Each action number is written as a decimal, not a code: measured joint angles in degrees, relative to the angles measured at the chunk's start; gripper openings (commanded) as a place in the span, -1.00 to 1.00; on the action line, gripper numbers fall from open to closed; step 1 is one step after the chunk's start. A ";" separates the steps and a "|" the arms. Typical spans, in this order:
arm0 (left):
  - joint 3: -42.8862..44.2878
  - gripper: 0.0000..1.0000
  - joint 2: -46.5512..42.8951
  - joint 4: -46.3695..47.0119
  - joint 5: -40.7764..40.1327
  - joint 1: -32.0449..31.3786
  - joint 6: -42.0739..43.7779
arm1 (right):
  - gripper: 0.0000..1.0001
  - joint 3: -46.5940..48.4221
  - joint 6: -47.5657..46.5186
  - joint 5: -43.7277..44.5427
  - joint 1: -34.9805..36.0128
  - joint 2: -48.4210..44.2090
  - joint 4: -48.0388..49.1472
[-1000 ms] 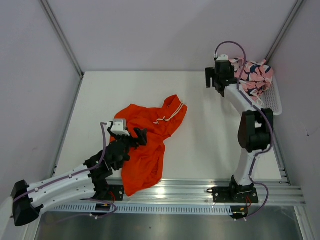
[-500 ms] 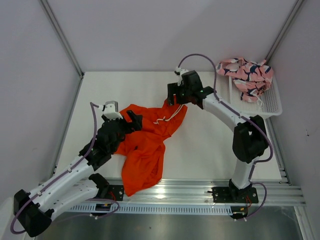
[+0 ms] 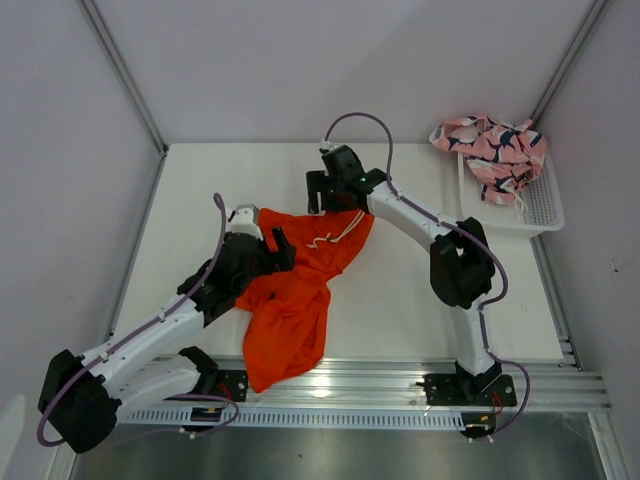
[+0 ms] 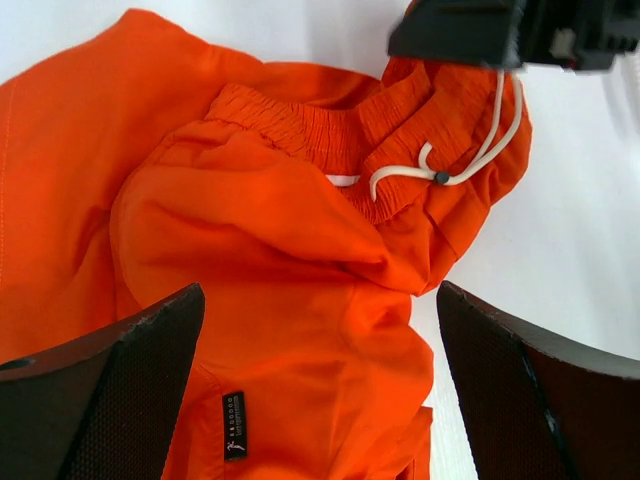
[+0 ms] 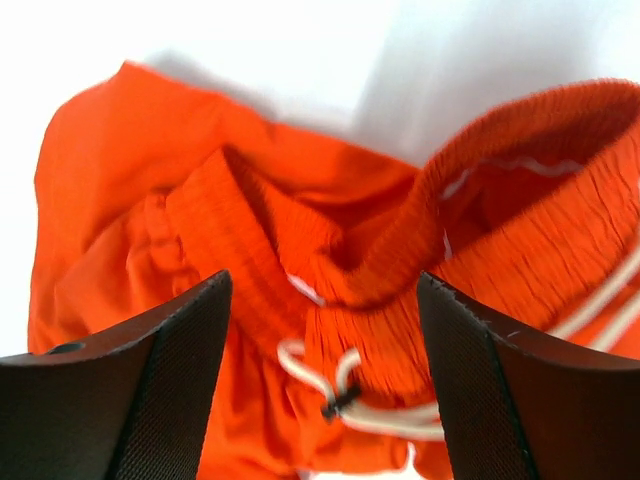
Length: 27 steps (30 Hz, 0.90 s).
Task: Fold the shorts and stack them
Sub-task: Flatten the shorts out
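The orange shorts (image 3: 298, 300) lie crumpled on the table (image 3: 400, 300) left of centre, waistband and white drawstring (image 3: 335, 235) at their far right end. My left gripper (image 3: 276, 250) hovers open over their left part, with orange fabric (image 4: 300, 250) between its wide jaws (image 4: 320, 292) and nothing pinched. My right gripper (image 3: 325, 195) hangs open just above the bunched waistband (image 5: 350, 260), with the drawstring knot (image 5: 340, 395) below its fingers (image 5: 325, 280). The pink printed shorts (image 3: 495, 148) sit heaped in the basket.
A white mesh basket (image 3: 540, 208) stands at the far right edge of the table. Metal frame posts rise at the back corners. An aluminium rail (image 3: 400, 385) runs along the near edge by the arm bases. The right gripper's black body (image 4: 500, 30) shows in the left wrist view.
My right arm has swung left from the basket to the orange shorts' waistband. My left gripper has moved slightly lower over the orange shorts. The pink shorts stay in the basket.
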 measured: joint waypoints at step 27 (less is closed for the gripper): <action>8.55 -1.00 23.71 -2.10 2.14 2.84 0.92 | -1.00 -9.38 7.69 5.18 -10.43 -1.90 1.16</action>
